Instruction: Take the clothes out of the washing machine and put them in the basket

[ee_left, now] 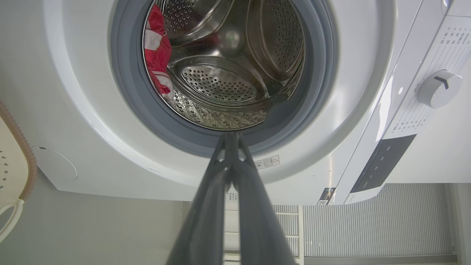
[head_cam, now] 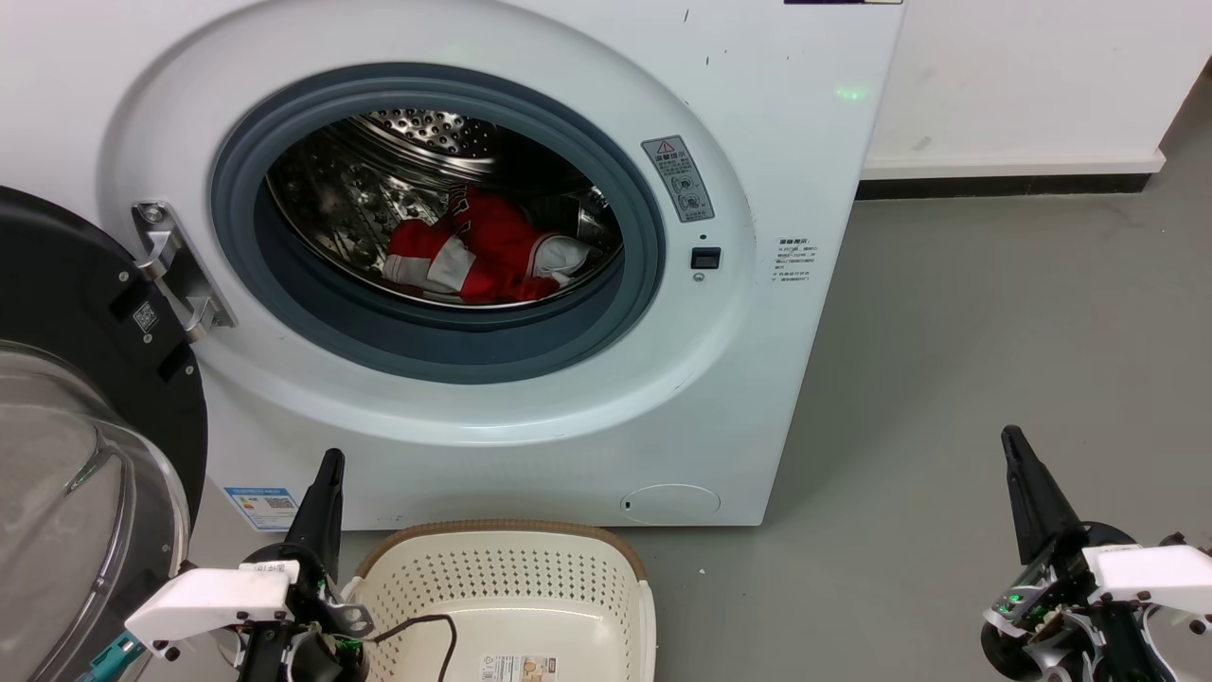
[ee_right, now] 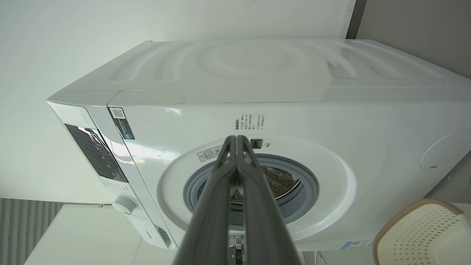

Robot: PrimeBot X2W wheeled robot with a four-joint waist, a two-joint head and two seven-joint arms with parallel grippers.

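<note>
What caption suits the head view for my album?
Red clothes lie in the open washing machine, basket in front, left gripper and right gripper shut.

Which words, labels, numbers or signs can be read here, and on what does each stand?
No word is readable.
Warning triangle: on the grey sticker beside the washing machine porthole; text too small.
Printed label on the machine front: too small.
Blue-edged label at the lower front: blurred.
QR code on the door frame: no words.
Paper label in the basket: too small.
Panel markings by the dial: too small.
</note>
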